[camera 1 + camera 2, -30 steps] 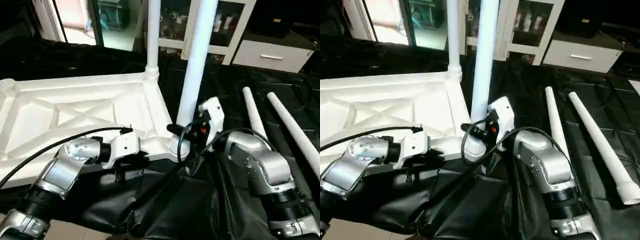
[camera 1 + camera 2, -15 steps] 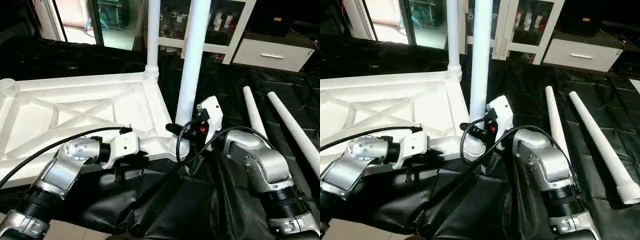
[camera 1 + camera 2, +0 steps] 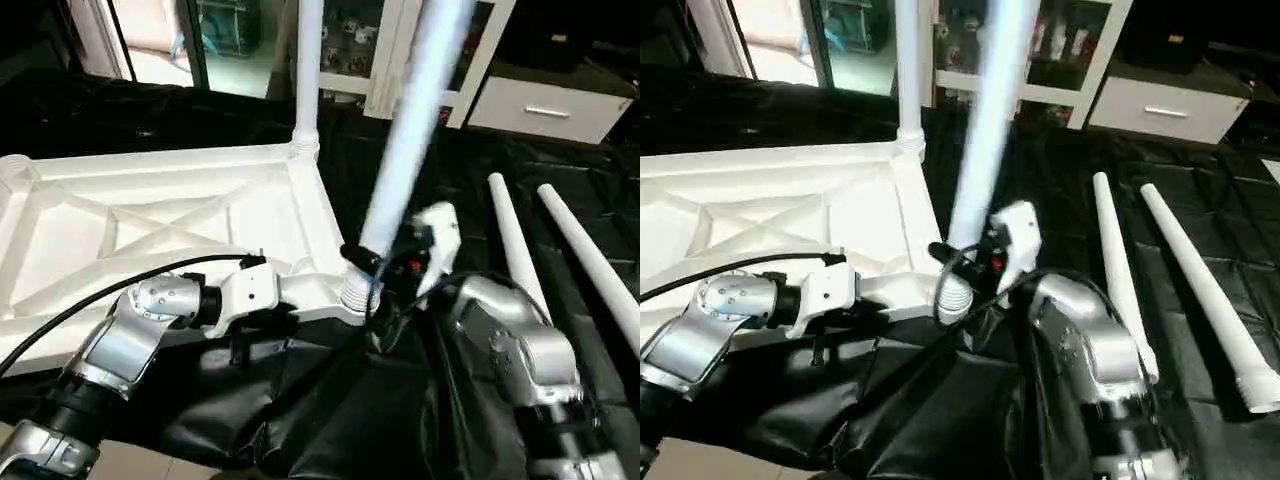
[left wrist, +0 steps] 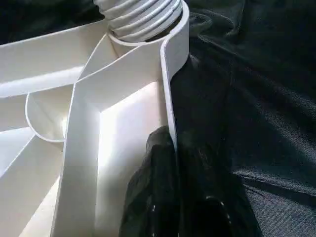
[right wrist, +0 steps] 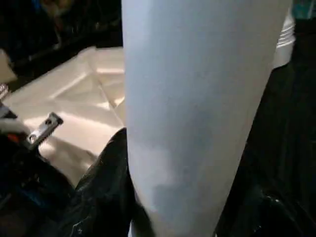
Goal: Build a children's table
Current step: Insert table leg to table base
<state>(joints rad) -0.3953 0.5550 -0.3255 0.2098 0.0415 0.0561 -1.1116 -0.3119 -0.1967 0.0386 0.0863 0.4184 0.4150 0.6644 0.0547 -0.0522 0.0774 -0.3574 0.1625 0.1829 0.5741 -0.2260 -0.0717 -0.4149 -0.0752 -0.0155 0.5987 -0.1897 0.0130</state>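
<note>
The children's table top (image 3: pixel 150 215) lies upside down, its X-ribbed underside up. One white leg (image 3: pixel 307 70) stands upright in the far right corner socket. A second leg (image 3: pixel 410 130) has its ribbed end (image 4: pixel 143 15) at the near right corner socket and leans with its top to the right. My right gripper (image 5: pixel 187 197) is shut on this leg just above the socket, a black finger (image 5: pixel 106 192) showing on each side. My left gripper (image 4: pixel 173 173) is shut on the top's near rim (image 4: pixel 168 89), close to that corner.
Two loose white legs (image 3: pixel 510 240) (image 3: pixel 590 260) lie on the black sheet (image 3: pixel 330 400) to the right. White cabinets with glass doors (image 3: pixel 350 50) and a drawer unit (image 3: pixel 540 110) stand behind the work table.
The held leg has gone from nearly upright to leaning with its top to the right, and my right gripper has shifted slightly right with it. My left arm has stayed put.
</note>
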